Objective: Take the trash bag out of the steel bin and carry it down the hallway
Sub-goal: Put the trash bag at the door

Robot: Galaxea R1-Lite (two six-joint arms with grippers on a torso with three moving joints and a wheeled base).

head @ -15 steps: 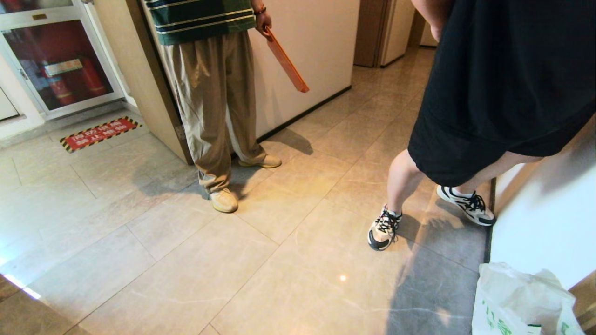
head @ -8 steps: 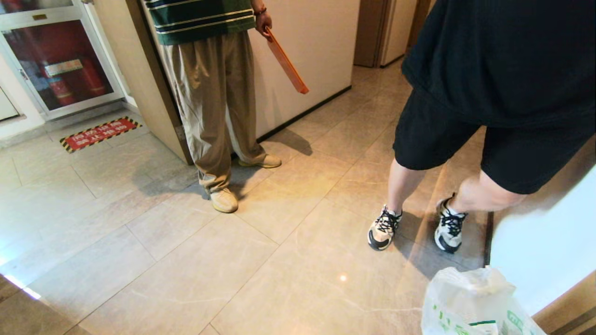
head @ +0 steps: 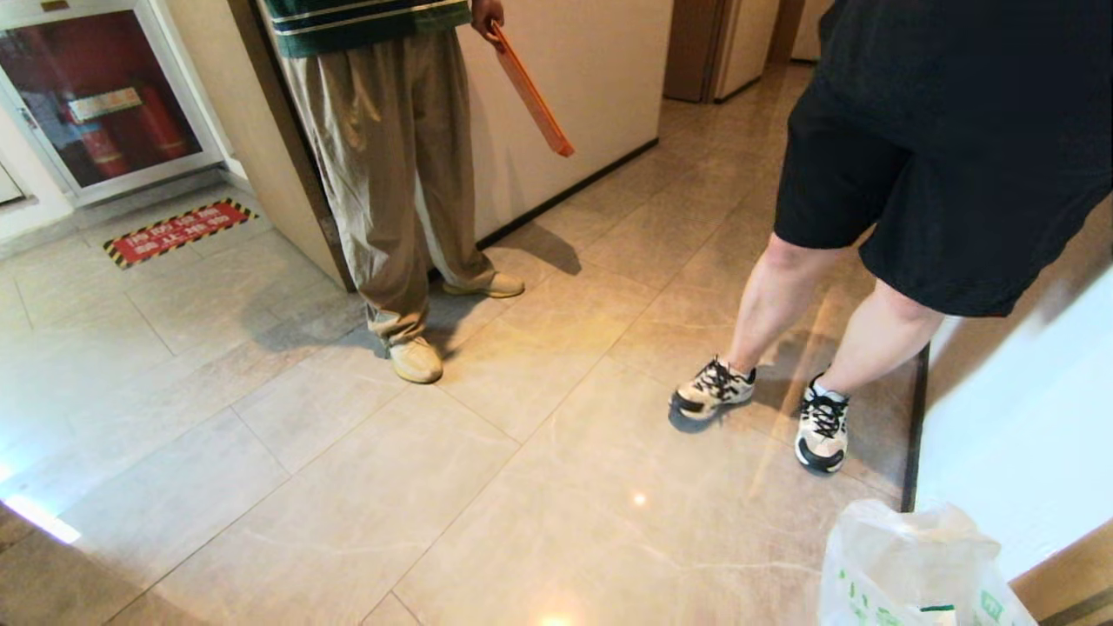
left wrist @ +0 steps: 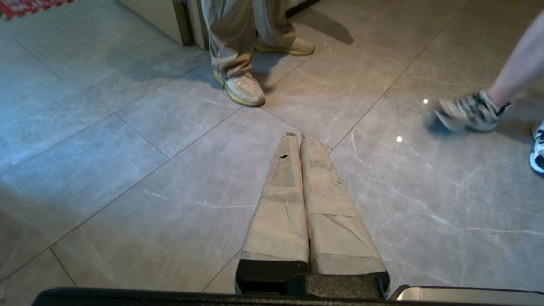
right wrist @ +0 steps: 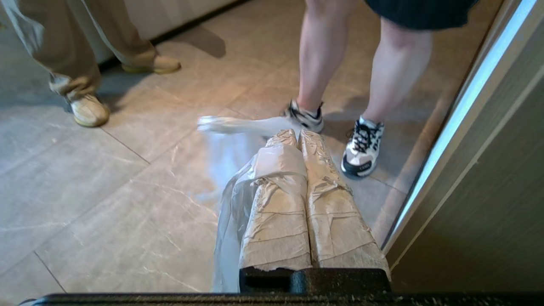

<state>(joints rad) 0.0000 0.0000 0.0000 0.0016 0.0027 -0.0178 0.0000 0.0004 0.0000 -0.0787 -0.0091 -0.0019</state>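
Observation:
The trash bag (head: 913, 565), thin white plastic with green print, hangs at the lower right of the head view, close to the right-hand wall. In the right wrist view its translucent plastic (right wrist: 238, 199) drapes over one taped finger and runs between the two. My right gripper (right wrist: 297, 134) is shut on it, above the hallway tiles (head: 348, 487). My left gripper (left wrist: 298, 137) is shut with nothing in it, also over bare tiles. The steel bin is out of view.
A person in khaki trousers (head: 391, 174) stands at a wall corner holding an orange bar (head: 529, 91). A person in black shorts (head: 887, 156) stands close ahead on the right. A cream wall (head: 1026, 417) is right beside me. The extinguisher cabinet (head: 96, 96) and red floor sign (head: 178, 231) lie back left.
The whole head view has shifted a little, the floor sliding upward. The person in black shorts has shuffled both feet closer together. The bag has swung left along the lower edge.

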